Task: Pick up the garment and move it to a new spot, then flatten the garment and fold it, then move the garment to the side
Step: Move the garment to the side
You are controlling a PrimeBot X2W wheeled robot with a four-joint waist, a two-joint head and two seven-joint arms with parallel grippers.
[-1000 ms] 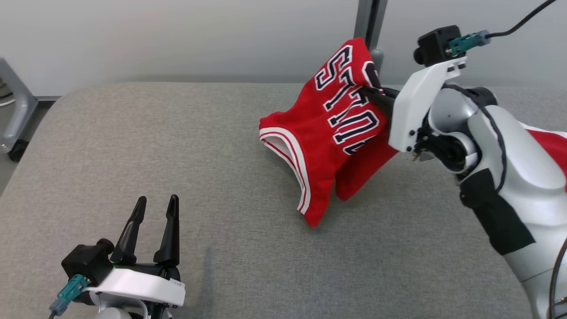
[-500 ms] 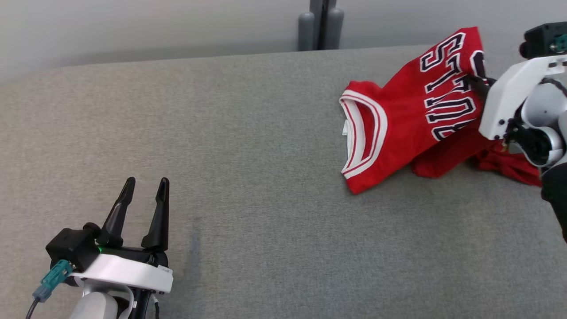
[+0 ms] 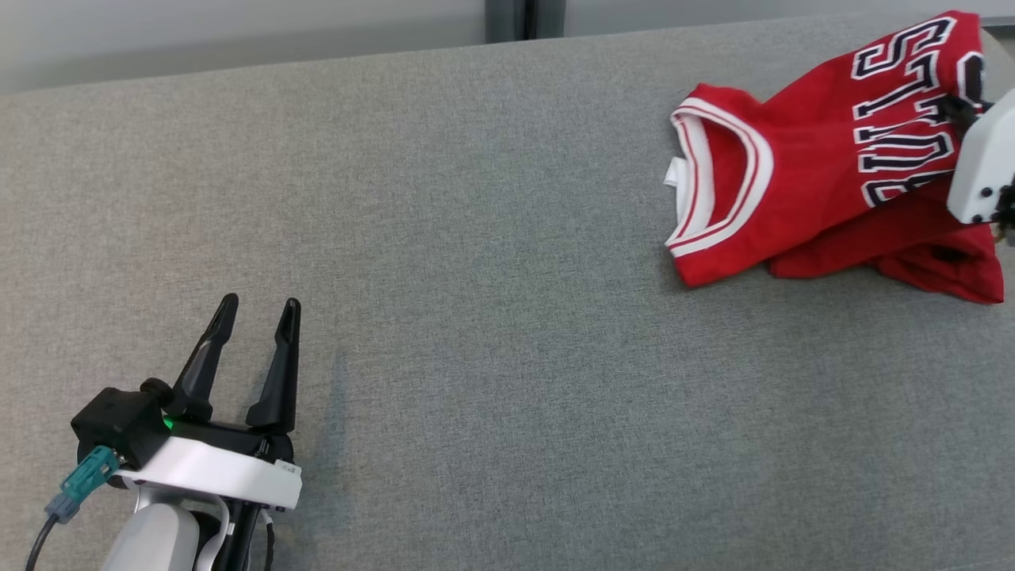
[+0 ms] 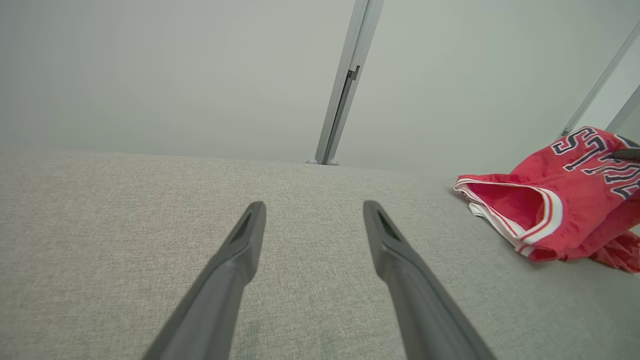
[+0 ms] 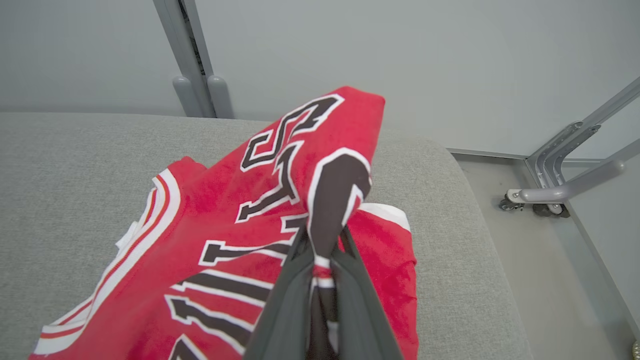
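Garment (image 3: 801, 190): red jersey, white-and-red trim, dark lettering; bunched, part lifted, part resting on the desk (image 3: 476, 277).
Right fingers (image 5: 286, 309): closed on a fold of the lettered cloth, which rises ahead of the tips and drapes to their left.
Left fingers (image 3: 276, 373): spread apart, nothing between them, low over the desk; garment well off to their right, ahead of the tips.

Three views, one surface (image 3: 476, 238)
Your head camera looks steeply down; your wrist cameras skim low along the left pincer (image 4: 314, 205) and right pincer (image 5: 322, 240), all sharing the garment (image 3: 801, 198).
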